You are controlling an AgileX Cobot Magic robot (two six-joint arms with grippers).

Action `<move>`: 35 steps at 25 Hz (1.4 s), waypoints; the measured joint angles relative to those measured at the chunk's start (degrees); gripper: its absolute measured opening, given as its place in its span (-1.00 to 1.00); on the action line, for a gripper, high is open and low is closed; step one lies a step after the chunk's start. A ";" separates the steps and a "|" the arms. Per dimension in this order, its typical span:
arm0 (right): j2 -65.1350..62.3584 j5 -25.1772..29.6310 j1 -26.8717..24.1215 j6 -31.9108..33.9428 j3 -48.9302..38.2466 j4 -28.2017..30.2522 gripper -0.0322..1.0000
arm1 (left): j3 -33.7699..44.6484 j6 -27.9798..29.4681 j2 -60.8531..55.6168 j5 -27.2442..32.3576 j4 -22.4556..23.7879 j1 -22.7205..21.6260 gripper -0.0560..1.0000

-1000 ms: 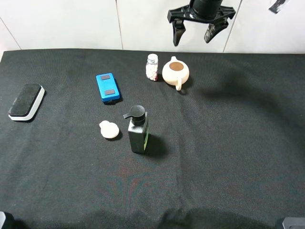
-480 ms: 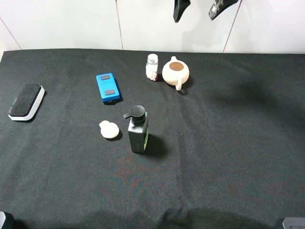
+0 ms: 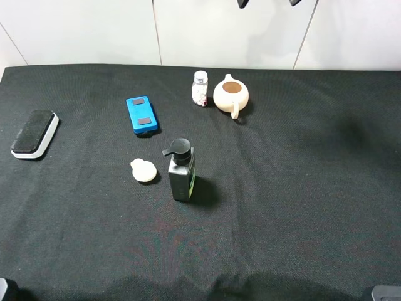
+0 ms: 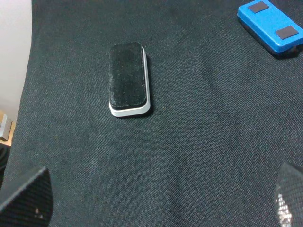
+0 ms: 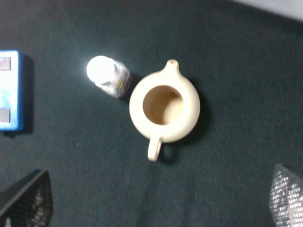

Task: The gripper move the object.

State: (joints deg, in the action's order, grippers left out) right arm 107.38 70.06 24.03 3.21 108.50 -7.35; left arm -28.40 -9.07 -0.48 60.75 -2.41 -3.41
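Teapot [image 3: 230, 95] open — brownish inside.

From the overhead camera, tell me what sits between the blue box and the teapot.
A small clear bottle with a white cap stands between the blue box and the teapot, close beside the teapot.

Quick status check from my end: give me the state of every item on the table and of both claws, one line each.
Teapot: upright, lid off, nothing gripping it.
Small bottle: upright, capped, beside the teapot.
Pump bottle: upright, pump on.
Blue case: lying flat.
Eraser: lying flat, felt side up.
Cream disc: lying flat.
Right claw: open, high above the teapot, empty.
Left claw: open, empty.
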 joint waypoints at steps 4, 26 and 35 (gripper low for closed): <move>-3.99 0.00 0.00 0.00 -4.14 0.00 0.41 | 0.00 0.00 0.00 0.00 0.00 0.00 0.98; -26.12 0.06 0.00 0.00 -23.29 0.98 0.41 | 0.00 0.00 0.00 0.00 0.00 0.00 0.98; -34.80 0.06 0.00 0.00 -30.85 2.90 0.41 | 0.00 0.00 0.00 0.00 0.00 0.00 0.98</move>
State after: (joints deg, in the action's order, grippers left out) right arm 72.58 70.12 24.03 3.21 77.65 -4.45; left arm -28.40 -9.07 -0.48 60.75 -2.41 -3.41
